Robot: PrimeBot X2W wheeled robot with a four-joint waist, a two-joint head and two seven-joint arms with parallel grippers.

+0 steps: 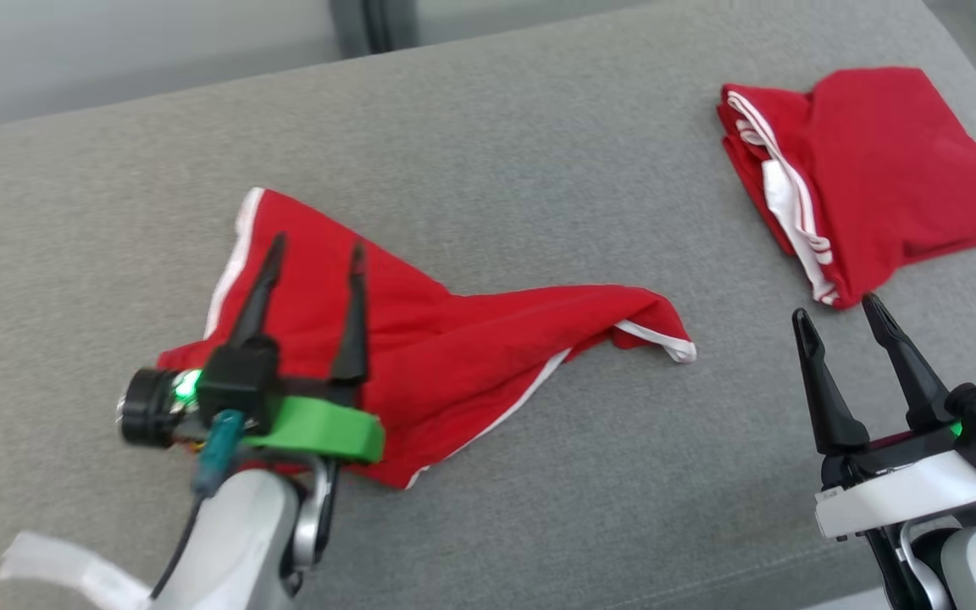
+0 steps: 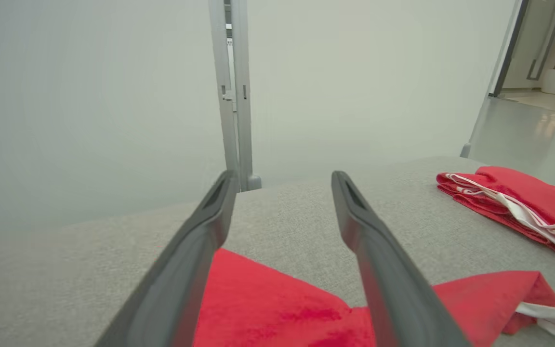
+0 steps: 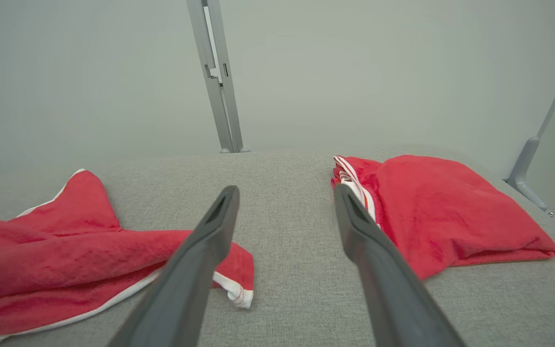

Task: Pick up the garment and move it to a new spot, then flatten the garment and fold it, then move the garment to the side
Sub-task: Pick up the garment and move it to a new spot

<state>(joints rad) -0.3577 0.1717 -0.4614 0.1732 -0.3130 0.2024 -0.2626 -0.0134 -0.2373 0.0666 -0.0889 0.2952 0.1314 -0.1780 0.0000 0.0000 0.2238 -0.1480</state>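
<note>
Looking across the grey fabric-covered counter (image 1: pixel 488 152), I have the loose red garment (image 1: pixel 454 356) with white trim lying crumpled on its near left part, one corner trailing right toward the middle; a folded red garment (image 1: pixel 895 169) sits at the far right, well apart from the first; my left fingers (image 1: pixel 354 313) stand spread wide over the loose garment's left end, gripping nothing; my right fingers (image 1: pixel 818 381) are likewise spread and empty over bare counter, just near of the folded one's near corner.
</note>
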